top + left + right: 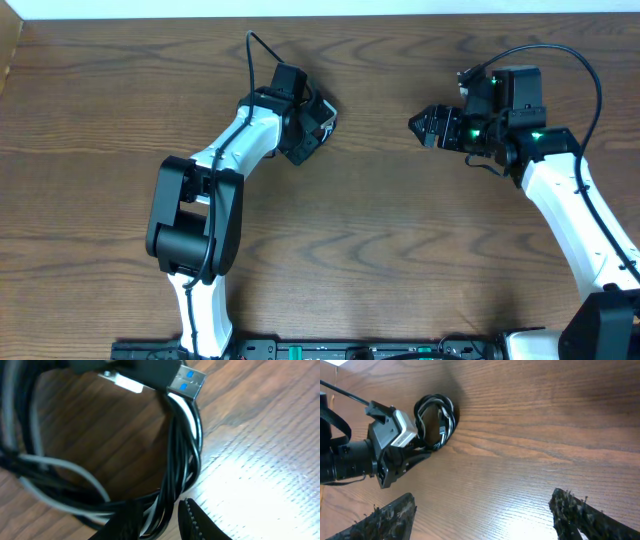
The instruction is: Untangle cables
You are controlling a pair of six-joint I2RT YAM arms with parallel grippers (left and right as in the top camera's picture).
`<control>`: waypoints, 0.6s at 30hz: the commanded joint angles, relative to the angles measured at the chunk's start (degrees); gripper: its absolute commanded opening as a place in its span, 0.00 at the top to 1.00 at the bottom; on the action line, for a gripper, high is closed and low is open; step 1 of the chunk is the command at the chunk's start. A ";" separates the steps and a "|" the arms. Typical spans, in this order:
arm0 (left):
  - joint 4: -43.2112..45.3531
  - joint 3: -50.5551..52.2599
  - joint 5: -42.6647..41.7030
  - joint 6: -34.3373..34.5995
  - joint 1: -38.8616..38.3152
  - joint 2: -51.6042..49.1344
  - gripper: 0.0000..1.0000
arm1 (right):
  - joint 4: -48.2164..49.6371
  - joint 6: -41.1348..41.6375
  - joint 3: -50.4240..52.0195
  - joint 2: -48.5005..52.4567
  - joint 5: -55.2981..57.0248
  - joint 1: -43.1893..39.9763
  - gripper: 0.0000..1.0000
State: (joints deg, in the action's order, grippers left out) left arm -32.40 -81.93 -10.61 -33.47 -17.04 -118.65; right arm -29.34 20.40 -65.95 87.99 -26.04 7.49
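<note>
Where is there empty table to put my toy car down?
Lots of bare wood on the table between the left arm and the right arm, and also left of the left arm. It is crowded up by the left fingers, which straddle the coiled cables.
</note>
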 commanded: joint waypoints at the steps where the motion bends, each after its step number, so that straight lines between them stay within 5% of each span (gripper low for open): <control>1: -0.09 2.29 -2.45 -0.57 -0.17 -1.42 0.72 | -0.28 -0.50 -1.11 0.15 0.20 0.48 0.17; 11: 2.10 4.61 -2.45 -0.57 -0.17 -1.46 0.69 | -0.46 -0.52 -1.11 0.15 0.17 0.48 0.17; 14: 2.32 4.57 -2.45 -0.55 -0.17 -1.46 0.92 | -0.46 -0.50 -1.11 0.15 0.15 0.48 0.17; 18: 2.25 4.00 -2.45 4.00 -0.17 -0.70 0.92 | -0.44 -0.50 -1.11 0.15 0.15 0.48 0.17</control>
State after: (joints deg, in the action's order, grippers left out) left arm -29.17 -79.53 -12.36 -33.12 -17.02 -118.45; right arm -29.69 20.40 -65.95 87.99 -26.04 7.51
